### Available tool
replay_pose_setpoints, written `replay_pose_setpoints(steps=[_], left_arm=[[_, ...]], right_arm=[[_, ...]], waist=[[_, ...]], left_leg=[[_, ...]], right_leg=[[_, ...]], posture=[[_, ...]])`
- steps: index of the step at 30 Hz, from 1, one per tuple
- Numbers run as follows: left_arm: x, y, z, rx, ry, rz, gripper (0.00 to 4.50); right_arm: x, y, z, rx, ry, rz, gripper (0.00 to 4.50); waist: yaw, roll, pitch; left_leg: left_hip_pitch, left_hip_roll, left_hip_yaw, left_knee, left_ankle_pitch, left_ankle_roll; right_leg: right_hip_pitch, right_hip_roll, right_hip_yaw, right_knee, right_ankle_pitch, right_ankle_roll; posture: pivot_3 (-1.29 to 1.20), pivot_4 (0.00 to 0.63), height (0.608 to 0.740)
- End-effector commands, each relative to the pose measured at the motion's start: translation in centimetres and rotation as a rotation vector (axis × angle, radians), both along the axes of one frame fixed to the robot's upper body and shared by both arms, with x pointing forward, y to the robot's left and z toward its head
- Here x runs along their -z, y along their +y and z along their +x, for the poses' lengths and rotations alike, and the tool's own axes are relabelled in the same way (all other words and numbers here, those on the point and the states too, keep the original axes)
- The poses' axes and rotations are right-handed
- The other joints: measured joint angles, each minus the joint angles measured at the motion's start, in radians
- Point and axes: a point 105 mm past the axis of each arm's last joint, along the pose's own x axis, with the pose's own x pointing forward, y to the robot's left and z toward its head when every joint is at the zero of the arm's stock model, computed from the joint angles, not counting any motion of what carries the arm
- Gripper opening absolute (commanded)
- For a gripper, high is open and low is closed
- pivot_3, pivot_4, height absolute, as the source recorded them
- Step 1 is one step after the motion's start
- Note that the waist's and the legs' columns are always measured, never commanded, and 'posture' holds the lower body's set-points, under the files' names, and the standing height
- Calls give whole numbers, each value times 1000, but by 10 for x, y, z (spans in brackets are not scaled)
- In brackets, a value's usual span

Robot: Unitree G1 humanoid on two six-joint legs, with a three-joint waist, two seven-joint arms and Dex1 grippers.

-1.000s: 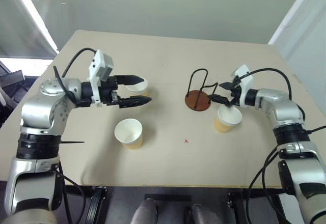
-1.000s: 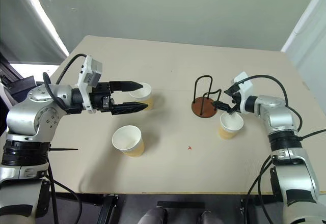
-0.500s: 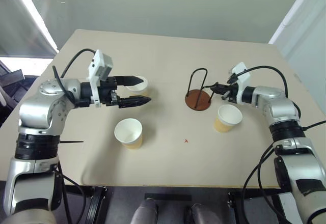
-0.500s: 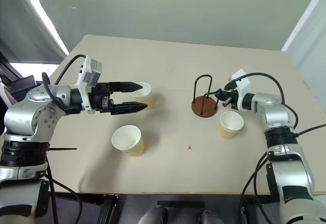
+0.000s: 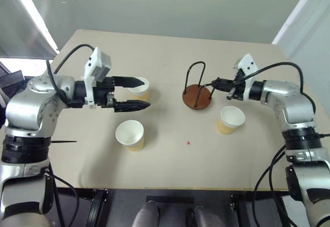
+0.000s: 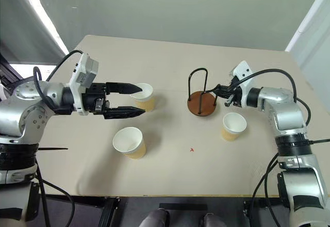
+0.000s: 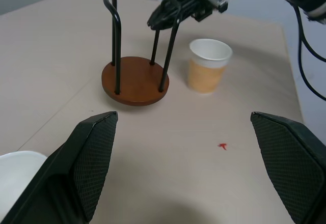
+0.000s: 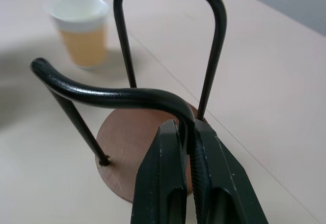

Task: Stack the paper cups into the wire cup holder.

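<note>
The wire cup holder [image 5: 197, 96], a reddish-brown disc with black wire loops, hangs from my right gripper just off the table, right of the table's centre. My right gripper [image 5: 216, 82] is shut on the top of one loop; the right wrist view shows the fingers [image 8: 168, 183] pinching the wire above the disc [image 8: 127, 152]. One paper cup [image 5: 230, 119] stands upright just in front of that gripper. Another cup [image 5: 139, 86] sits beyond my left gripper [image 5: 148, 92], which hovers open and empty. A third cup [image 5: 130, 134] stands nearer the front. All are tan with white insides.
The tan table [image 5: 170, 170] has a small red mark [image 5: 188, 143] in front of the holder. A white wall panel [image 5: 304, 15] rises at the far right, and the table's edges fall away on the left and front.
My right gripper went from open beside the right cup to shut on the holder's wire loop, then lifted the holder slightly off the table. My left arm pulled back a little, still open.
</note>
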Motion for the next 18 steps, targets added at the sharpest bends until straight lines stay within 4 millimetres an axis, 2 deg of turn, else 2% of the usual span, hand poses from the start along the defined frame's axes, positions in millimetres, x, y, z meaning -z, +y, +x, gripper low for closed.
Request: replay_pose_setpoints(steps=[1,5,8,12,18], left_arm=[[-14,-6,-19,83,-34,46,4500],[-19,-8,-30,125,-36,60,4500],[-20,-11,-48,215,-9,97,4500],[-20,-11,-57,259,21,141,4500],[-11,-17,-74,333,70,170,4500]], right_arm=[[-28,6,-34,-99,-65,-3,37],[-27,10,-57,-161,-39,-43,37],[-19,15,-76,-216,2,-77,37],[-13,24,-92,-272,43,-83,37],[8,41,-112,-358,112,-96,37]], waist=[[0,0,0],[0,0,0],[-1,0,0],[-4,0,0],[-7,0,0]], left_leg=[[0,0,0,0,0,0],[0,0,0,0,0,0],[0,0,0,1,0,0],[1,0,1,1,0,0],[2,0,0,2,1,1]], right_leg=[[0,0,0,0,0,0],[0,0,0,-1,0,0],[0,0,0,-1,0,0],[0,0,1,-2,0,0],[1,0,1,-1,0,0]], posture=[[0,150,740],[0,150,740],[0,150,740],[0,150,740],[0,150,740]])
